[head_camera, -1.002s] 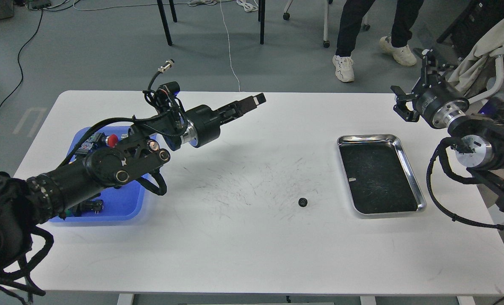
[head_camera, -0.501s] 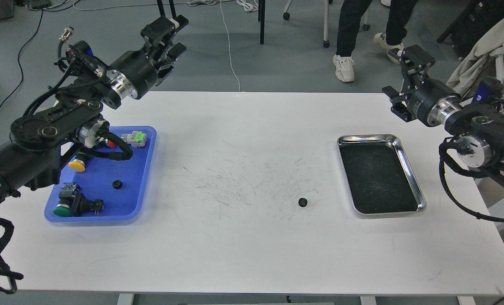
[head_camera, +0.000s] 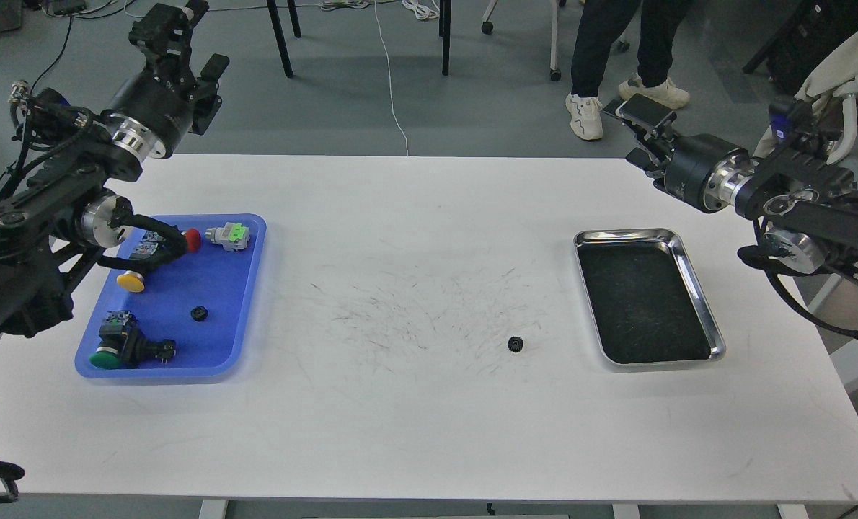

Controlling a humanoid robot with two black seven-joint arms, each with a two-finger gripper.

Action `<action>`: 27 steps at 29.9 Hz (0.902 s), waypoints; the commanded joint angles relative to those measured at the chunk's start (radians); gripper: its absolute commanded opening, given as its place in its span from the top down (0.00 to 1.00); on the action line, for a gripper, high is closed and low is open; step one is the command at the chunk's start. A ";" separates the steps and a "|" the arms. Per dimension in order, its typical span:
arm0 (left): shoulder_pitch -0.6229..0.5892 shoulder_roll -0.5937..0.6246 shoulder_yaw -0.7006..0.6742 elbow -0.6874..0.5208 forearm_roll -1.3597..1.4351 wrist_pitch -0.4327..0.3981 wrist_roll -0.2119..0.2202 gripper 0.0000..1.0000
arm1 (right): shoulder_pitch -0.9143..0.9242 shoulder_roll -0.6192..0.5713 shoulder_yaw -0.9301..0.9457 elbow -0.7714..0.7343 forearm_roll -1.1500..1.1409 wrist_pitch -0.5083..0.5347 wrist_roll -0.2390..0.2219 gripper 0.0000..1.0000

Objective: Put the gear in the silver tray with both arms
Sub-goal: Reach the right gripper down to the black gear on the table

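A small black gear (head_camera: 515, 344) lies on the white table, a short way left of the silver tray (head_camera: 697, 282), whose dark scuffed inside holds nothing. A second small black gear (head_camera: 198, 313) lies in the blue tray (head_camera: 245, 303) at the left. My left gripper (head_camera: 195, 43) is raised high beyond the table's far left corner, fingers apart and empty. My right gripper (head_camera: 638, 133) hovers above the far right edge, behind the silver tray, fingers apart and empty. Both grippers are far from either gear.
The blue tray also holds a yellow button (head_camera: 131, 281), a red button (head_camera: 192, 238), a green-and-grey connector (head_camera: 228, 235) and a green-capped switch (head_camera: 115, 349). A person's legs (head_camera: 602, 65) and chair legs stand behind the table.
My left arm has swung from over the table's middle up and back to the far left, uncovering the blue tray. My right gripper has turned and shifted left. The gears have not moved.
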 commanded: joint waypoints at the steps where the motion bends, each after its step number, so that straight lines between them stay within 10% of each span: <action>1: 0.016 0.015 0.008 0.001 -0.002 0.001 0.000 0.08 | 0.057 0.034 -0.098 0.017 -0.114 -0.009 0.001 0.01; 18: 0.025 0.082 0.023 0.000 -0.005 -0.062 0.000 0.04 | 0.280 0.246 -0.473 0.089 -0.415 0.000 0.048 0.02; 27: 0.015 0.104 0.009 0.015 -0.039 -0.104 0.083 0.04 | 0.324 0.370 -0.609 0.080 -0.615 0.003 0.146 0.02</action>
